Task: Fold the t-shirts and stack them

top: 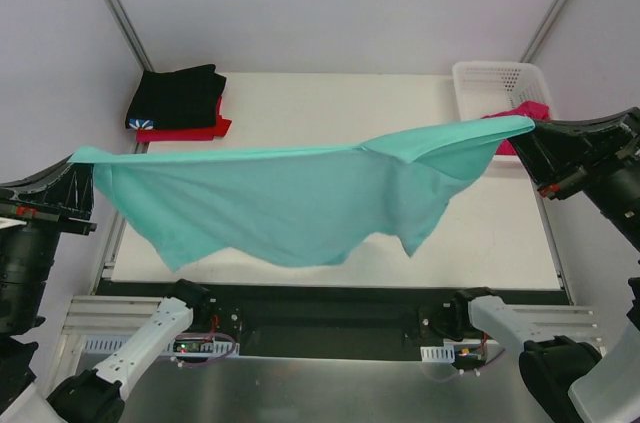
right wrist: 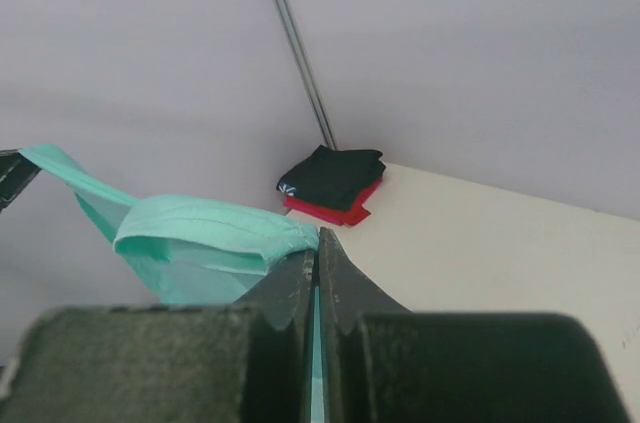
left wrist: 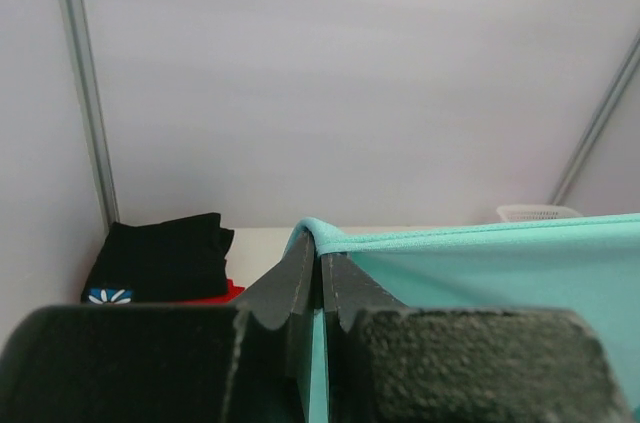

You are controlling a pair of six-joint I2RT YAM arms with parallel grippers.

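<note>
The left gripper [left wrist: 320, 261] and the right gripper [right wrist: 318, 243] are each clamped tight on an opposite end of the teal-green t-shirt [top: 290, 198]. It hangs stretched across mid-frame above the table [top: 500, 233], lower edge sagging. Only the overhead view shows the magenta-pink t-shirt [top: 527, 111] in the white basket [top: 490, 73], upper right. Upper left, the black t-shirt [top: 178, 93] lies folded on the red t-shirt [top: 205, 130].

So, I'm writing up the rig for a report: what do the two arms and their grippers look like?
The left arm and right arm have white lower links, black joints and black upper sections; thin coloured wires show at their bases. The left gripper and right gripper are black, with tapering wedge-shaped fingers and rough-textured bodies.
</note>
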